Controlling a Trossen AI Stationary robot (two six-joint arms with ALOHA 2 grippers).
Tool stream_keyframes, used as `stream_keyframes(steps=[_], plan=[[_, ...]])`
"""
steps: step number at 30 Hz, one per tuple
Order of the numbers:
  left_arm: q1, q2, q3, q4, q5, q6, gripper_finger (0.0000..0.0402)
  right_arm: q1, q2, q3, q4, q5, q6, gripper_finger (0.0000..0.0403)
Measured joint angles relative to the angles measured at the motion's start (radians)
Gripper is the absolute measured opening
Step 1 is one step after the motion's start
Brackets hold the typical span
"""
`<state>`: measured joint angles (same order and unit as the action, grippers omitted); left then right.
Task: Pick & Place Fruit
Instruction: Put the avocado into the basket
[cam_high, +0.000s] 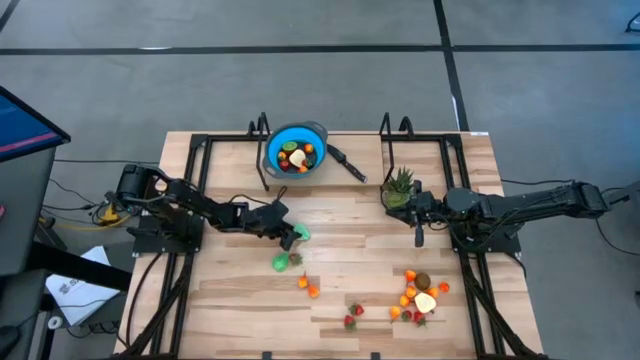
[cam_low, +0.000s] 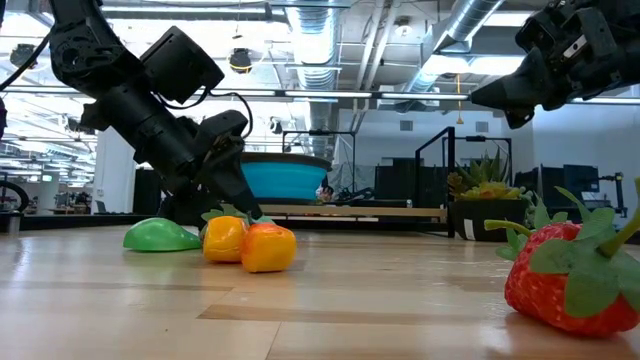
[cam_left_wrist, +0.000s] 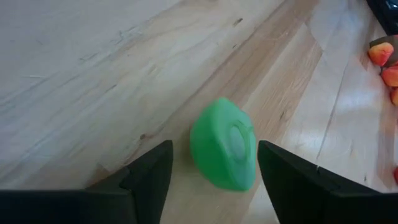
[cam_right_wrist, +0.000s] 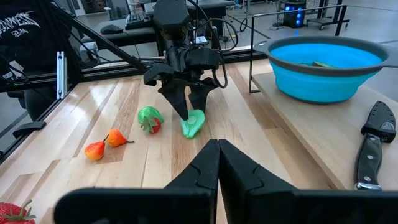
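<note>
While wood-plank table (cam_high: 340, 255) bears fruit (cam_high: 420, 295), concrete floor (cam_high: 300, 90) around

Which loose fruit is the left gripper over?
The flat green piece, alone between the left gripper's open fingers. The leafy green-and-red fruit and two orange pieces lie off to one side.

Blue bowl (cam_high: 296, 150), table's 12 o'clock edge; black-handled knife (cam_high: 347, 162) at its 3 o'clock; spiky green plant (cam_high: 398, 187) at knife's 4 o'clock; wooden table (cam_high: 340, 255)
</note>
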<state>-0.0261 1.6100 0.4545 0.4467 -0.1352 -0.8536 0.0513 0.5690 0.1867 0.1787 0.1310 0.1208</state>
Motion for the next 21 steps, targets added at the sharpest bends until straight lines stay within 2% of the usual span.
stream_keyframes(steps=[16, 21], plan=[[0.001, 0.000, 0.000, 0.004, -0.038, 0.002, 0.0104, 0.000, 0.000, 0.000, -0.046, 0.000, 0.001, 0.0001], [0.001, 0.000, 0.000, 0.006, -0.037, 0.002, 0.0082, 0.000, 0.000, 0.000, -0.047, 0.000, 0.001, 0.0001]])
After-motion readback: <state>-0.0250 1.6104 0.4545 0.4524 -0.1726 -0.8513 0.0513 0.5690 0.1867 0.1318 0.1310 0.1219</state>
